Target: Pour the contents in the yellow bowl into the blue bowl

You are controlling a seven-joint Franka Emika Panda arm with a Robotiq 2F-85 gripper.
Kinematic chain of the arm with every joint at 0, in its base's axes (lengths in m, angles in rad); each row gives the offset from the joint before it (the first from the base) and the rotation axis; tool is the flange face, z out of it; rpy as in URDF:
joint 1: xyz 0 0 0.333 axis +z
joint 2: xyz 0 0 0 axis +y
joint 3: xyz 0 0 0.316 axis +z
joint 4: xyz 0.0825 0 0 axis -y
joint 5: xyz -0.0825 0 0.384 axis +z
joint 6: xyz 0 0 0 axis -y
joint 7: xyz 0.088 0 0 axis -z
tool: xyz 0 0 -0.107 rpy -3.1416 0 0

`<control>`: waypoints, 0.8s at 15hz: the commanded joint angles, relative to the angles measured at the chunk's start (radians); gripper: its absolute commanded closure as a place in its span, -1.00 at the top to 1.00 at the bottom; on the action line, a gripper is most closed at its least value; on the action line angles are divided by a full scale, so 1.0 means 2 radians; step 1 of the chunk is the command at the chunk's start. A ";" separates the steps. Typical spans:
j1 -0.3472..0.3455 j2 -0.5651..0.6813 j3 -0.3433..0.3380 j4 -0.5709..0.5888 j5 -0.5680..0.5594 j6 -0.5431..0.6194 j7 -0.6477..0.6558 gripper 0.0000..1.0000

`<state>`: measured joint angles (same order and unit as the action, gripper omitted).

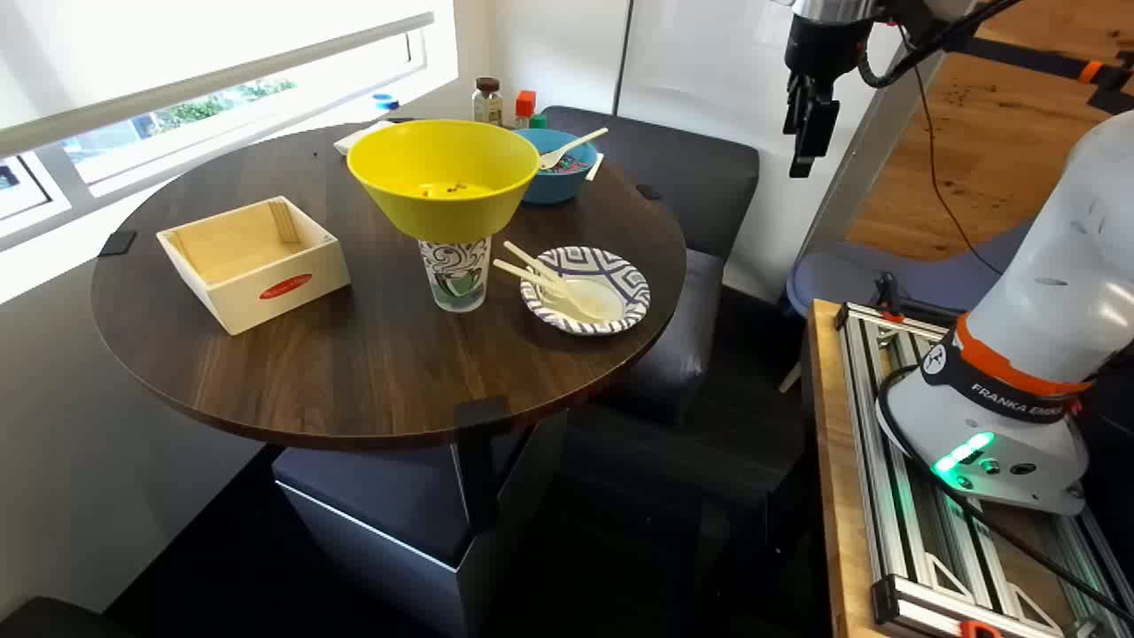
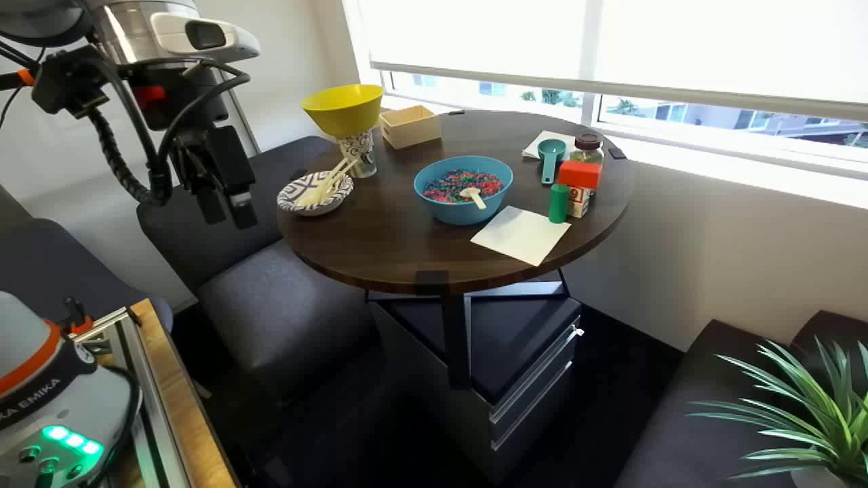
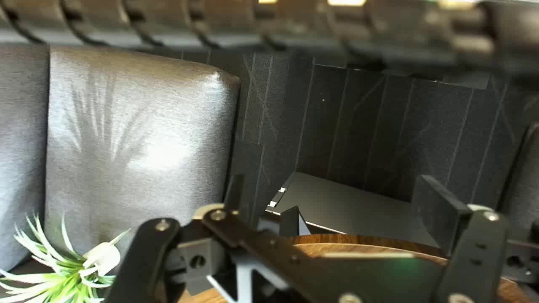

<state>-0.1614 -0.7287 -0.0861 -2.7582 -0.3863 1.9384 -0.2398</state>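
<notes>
Starting leftmost in an exterior view: on the table (image 1: 381,372), wooden box (image 1: 252,306), off to the side and best left alone. Next, yellow bowl (image 1: 447,217), seemingly perched on paper cup (image 1: 458,276), with sparse contents (image 1: 454,187) low inside, too small to name. Likely the first thing to grasp, with no pouring done, apparently. Pinch the flared wall squarely at the rim, then lift straight up before any sideways travel, so as not to drag the cup over. Further right and behind, blue bowl (image 1: 560,188), holding multicoloured grains (image 2: 447,188) and white spoon (image 1: 573,147). Clearly narrower, hence calling for a low, slow tilt, aimed at the middle, away from the spoon's handle. Nearer the front, patterned plate (image 1: 629,282) with pale utensils (image 1: 538,283) jutting toward the cup; better to pass well above. Farthest right, in midair and apart from both bowls, hand (image 3: 332,193): released, with fingers (image 3: 438,212) spread wide in the wrist view and nothing between. Before lowering, turn the hand to straddle the wall, lining up evenly to keep the bowl level.
</notes>
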 commanded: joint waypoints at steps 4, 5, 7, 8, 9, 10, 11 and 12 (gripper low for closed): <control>0.009 0.001 -0.008 -0.007 -0.005 -0.003 0.004 1.00; 0.009 0.001 -0.008 -0.007 -0.005 -0.003 0.004 1.00; 0.010 0.004 -0.009 0.002 0.006 -0.003 0.011 1.00; 0.015 0.010 -0.017 0.028 0.048 -0.018 0.029 1.00; 0.017 0.013 -0.018 0.046 0.068 -0.030 0.037 1.00; 0.024 0.014 -0.007 0.077 0.094 -0.046 0.057 1.00; 0.030 0.019 -0.001 0.101 0.120 -0.055 0.077 1.00; 0.033 0.033 0.011 0.132 0.142 -0.068 0.106 1.00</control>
<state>-0.1362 -0.7236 -0.0991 -2.6528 -0.2214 1.8945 -0.1542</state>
